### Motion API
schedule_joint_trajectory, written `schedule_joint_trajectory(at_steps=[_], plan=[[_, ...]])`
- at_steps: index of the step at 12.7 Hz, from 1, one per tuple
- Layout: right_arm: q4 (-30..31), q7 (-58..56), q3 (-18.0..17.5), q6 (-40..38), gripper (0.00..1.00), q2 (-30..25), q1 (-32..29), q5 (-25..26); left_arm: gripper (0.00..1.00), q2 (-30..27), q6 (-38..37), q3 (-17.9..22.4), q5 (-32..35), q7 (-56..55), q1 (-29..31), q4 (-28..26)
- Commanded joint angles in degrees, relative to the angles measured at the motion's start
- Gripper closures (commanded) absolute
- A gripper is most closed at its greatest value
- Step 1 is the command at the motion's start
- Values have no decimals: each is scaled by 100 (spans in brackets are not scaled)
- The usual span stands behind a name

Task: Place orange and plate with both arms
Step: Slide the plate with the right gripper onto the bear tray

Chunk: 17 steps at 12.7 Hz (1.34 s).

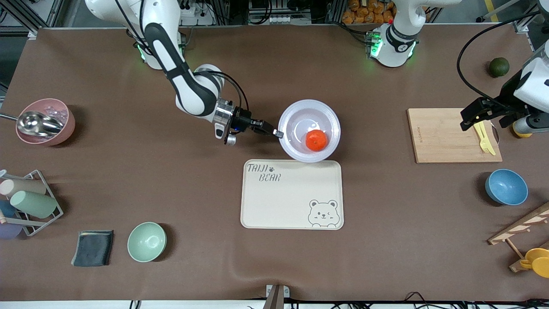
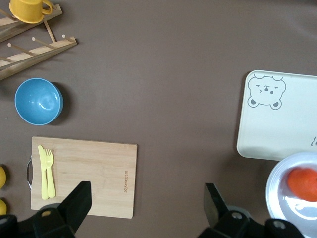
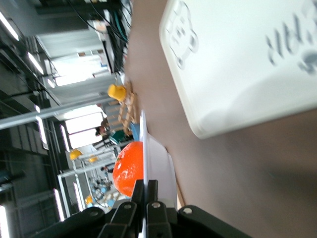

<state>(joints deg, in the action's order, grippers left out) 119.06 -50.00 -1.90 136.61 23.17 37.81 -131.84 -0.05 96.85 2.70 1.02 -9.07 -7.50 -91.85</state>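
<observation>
Bright orange fruit on pale plate, brown table all round

The orange (image 1: 316,140) is vivid orange-red; the plate (image 1: 296,116) glossy lavender-white. The tray (image 1: 291,194) is cream, printed with grey lettering and a bear outline. Bowls: mint-green (image 1: 146,241), blue (image 1: 506,186), pink (image 1: 47,121). Yellow fork (image 1: 484,136) on a light wooden board (image 1: 446,135).

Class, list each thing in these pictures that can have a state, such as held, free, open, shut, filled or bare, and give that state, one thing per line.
Orange: lying in the plate, not gripped.
Plate: rim pinched by the right gripper, edge over the tray.
Right gripper: shut on the plate.
Left gripper: open, holding nothing, over the cutting board.
Tray: bare inside.
Cutting board: carries a yellow fork.
Pink cup: holds a metal scoop.
</observation>
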Motion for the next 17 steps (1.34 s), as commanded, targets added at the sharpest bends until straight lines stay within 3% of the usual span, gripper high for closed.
schedule_joint_trajectory(at_steps=[1, 10, 17], plan=[[-637, -35, -47, 6, 100, 563, -317, -131, 0, -145, -52, -129, 118, 37, 65, -105], [-2070, -299, -21, 427, 100, 1883, -696, -26, 0, -40, 18, -129, 206, 11, 12, -88], [-2186, -571, -21, 454, 100, 2165, -722, 71, 0, 31, 202, -129, 206, 28, 47, -88]])
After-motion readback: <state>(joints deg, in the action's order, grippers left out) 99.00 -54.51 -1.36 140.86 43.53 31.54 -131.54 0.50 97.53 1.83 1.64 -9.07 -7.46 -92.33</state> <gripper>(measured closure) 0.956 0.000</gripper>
